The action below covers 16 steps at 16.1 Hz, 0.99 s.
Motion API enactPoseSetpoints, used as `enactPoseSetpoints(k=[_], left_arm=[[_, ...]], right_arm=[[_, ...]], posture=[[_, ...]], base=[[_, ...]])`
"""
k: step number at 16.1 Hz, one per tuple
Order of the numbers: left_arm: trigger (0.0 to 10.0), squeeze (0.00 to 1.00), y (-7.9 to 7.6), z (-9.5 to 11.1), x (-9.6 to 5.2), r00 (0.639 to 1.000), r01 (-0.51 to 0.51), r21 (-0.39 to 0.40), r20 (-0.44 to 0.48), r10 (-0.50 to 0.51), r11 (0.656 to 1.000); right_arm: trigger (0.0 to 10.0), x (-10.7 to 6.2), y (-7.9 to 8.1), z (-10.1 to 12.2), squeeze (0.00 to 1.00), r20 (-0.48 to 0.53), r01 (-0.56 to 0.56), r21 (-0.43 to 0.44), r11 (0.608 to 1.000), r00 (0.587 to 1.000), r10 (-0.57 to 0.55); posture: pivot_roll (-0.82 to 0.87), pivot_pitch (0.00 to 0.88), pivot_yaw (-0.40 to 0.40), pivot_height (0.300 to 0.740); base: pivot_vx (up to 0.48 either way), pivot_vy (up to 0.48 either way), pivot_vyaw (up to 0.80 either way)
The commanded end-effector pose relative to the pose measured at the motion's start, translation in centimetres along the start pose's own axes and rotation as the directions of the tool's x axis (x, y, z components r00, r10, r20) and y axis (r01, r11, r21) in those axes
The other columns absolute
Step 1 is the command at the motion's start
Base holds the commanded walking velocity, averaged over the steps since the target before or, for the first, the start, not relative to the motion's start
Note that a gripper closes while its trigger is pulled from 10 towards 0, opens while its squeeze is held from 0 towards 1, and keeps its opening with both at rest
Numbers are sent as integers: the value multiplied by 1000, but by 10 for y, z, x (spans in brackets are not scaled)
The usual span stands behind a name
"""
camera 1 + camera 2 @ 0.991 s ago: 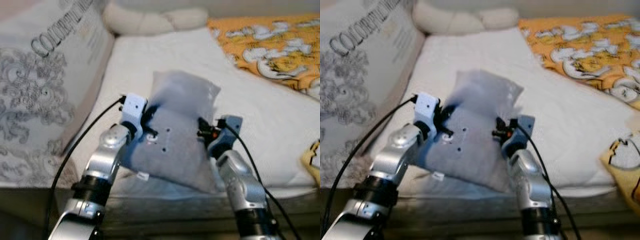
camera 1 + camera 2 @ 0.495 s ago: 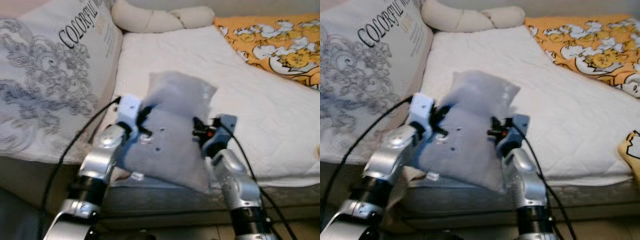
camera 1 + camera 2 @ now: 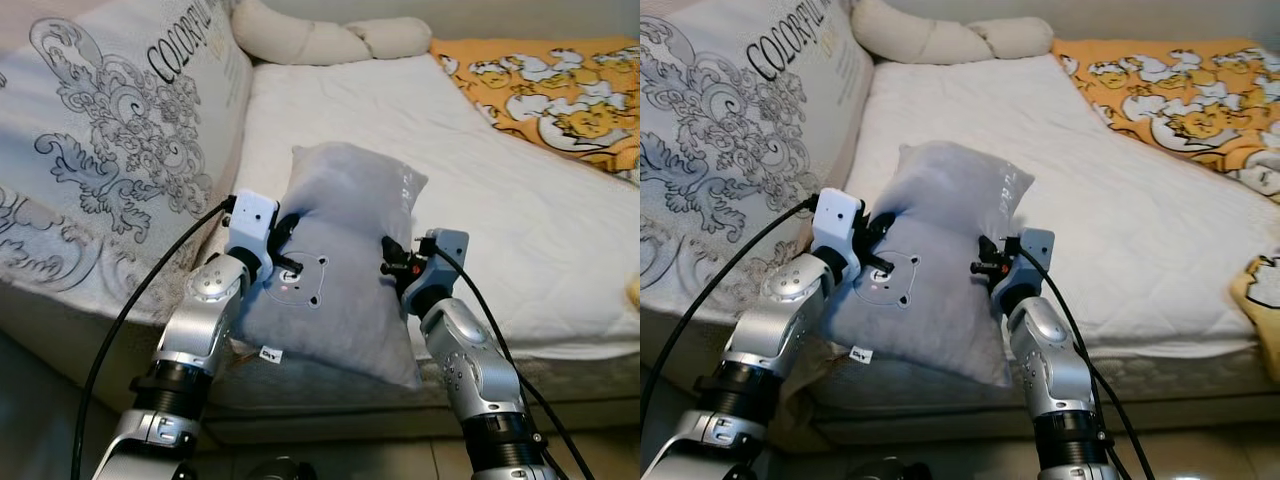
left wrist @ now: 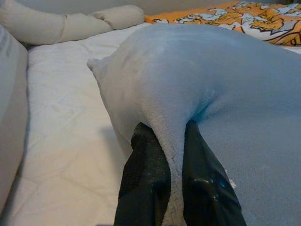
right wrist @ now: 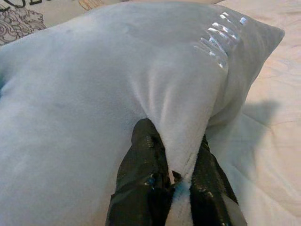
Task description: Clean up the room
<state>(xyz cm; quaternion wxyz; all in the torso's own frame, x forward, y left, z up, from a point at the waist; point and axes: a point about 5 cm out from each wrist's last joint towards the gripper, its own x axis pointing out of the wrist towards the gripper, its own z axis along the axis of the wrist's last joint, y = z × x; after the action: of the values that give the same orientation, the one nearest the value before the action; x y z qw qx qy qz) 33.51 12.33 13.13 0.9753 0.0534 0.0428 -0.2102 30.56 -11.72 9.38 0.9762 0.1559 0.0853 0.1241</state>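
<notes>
A grey plush pillow with a small bear face printed on it hangs between my two arms, above the near edge of the white bed. My left gripper is shut on the pillow's left edge, a fold of fabric pinched between its black fingers. On the opposite edge my right gripper is shut on a similar fold. The pillow tilts, its far end toward the bed's middle.
A large white pillow with grey scrollwork and lettering lies at the left. A cream knotted cushion rests at the bed's head. An orange patterned blanket covers the far right. The bed's front edge runs just below my arms.
The camera has shifted, and the picture is sharper now. The pillow stays pinched between both grippers and sits slightly lower, with its bear face now plain to see.
</notes>
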Motion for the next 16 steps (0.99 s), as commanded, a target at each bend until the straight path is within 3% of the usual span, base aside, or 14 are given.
enactPoseSetpoints(k=[1, 3, 11, 13, 16], left_arm=[[10000, 0, 16, 13, -4, 995, -81, 8, 56, 80, 997], [10000, 0, 16, 14, -5, 994, -88, 6, 58, 88, 996], [10000, 0, 20, 17, -3, 994, -97, 19, 57, 96, 995], [10000, 0, 20, 19, -2, 994, -96, 21, 63, 94, 995], [10000, 0, 21, 19, -2, 993, -97, 26, 62, 96, 995]], right_arm=[[10000, 3, -5, 7, 0, 8, 14, -23, 1000, 1000, -14], [10000, 4, -5, 8, 0, 7, 12, -28, 1000, 1000, -12], [10000, 11, -1, 8, 0, 4, -45, -88, 995, 999, 46], [10000, 11, 3, 9, 0, 4, -69, -98, 993, 998, 70], [10000, 10, -2, 9, 0, 16, -31, -30, 999, 999, 31]], posture=[[64, 0, 41, 740], [70, 0, 37, 740], [76, 0, 37, 740], [77, 0, 37, 740], [69, 0, 38, 740]], base=[[296, 0, 781], [304, 0, 800], [310, 0, 0], [319, 0, 797], [322, 0, 265]])
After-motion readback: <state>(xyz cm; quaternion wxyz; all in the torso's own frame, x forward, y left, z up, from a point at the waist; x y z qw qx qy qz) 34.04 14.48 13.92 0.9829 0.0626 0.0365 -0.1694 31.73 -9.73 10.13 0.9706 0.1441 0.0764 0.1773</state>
